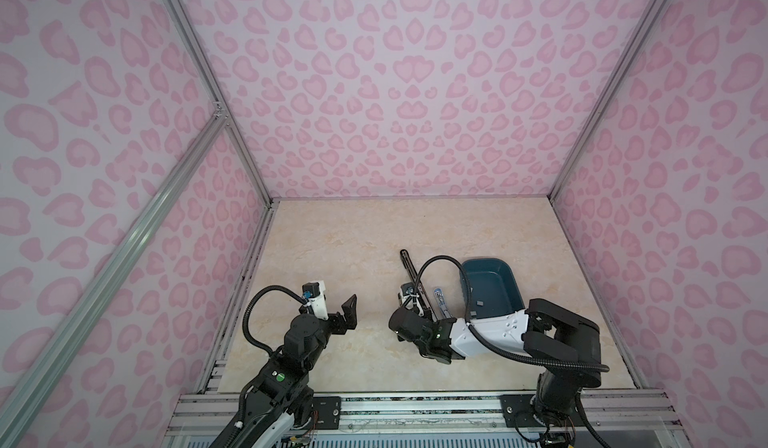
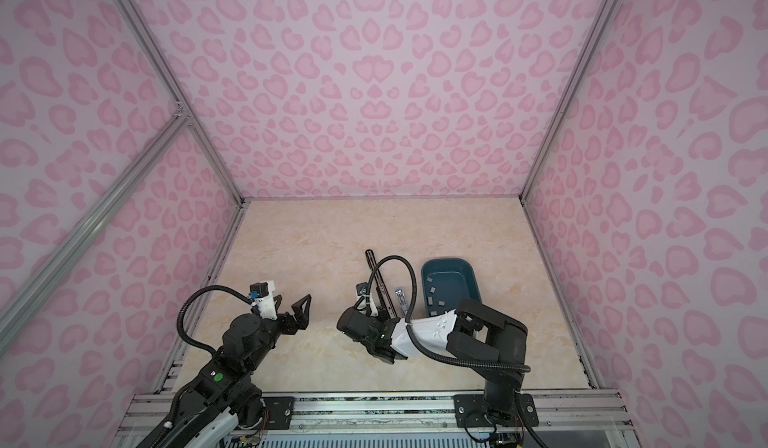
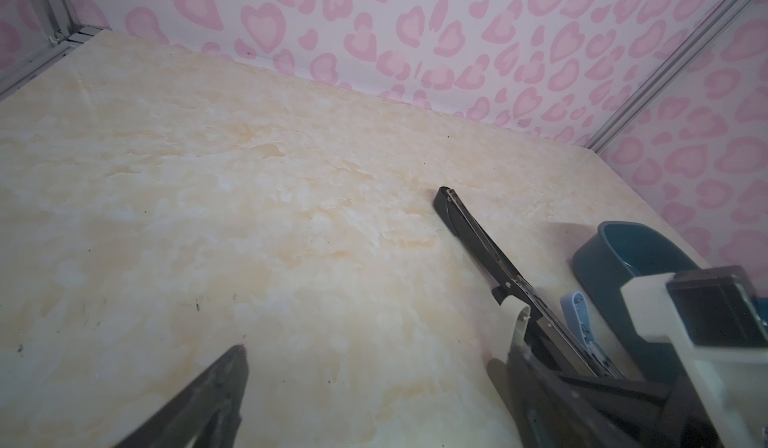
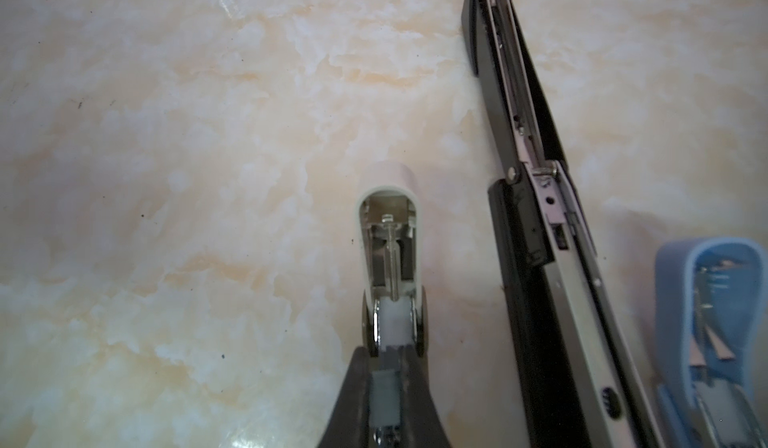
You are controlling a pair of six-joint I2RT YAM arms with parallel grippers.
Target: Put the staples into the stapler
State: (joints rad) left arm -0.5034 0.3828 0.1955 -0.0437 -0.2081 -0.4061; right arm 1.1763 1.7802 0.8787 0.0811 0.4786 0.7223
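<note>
Your right gripper [image 4: 385,356] has its fingers [image 4: 353,396] pressed in tight, and there between them is a pale grey staple strip [image 4: 384,396], pinched on both sides. Right ahead of those tips lies the white stapler [image 4: 390,238], lid flipped open, spring rod and bare metal showing inside. The strip sits at its hinge end, in line with the channel, though you cannot tell from here whether it touches the metal. Just beside it on the table [image 4: 166,176] runs the long black stapler [image 4: 536,226], opened out flat with its rail up. Past that is the blue stapler [image 4: 706,325], also open.

Over to your left gripper [image 2: 291,309]: fingers spread wide, nothing between them, hanging above bare table well apart from the staplers.

In both top views the right arm reaches in toward the middle. Behind its forearm sits the teal tray [image 2: 449,260], near the blue stapler. The rest of the staples [image 2: 436,290] lie loose on its floor as small grey pieces.
</note>
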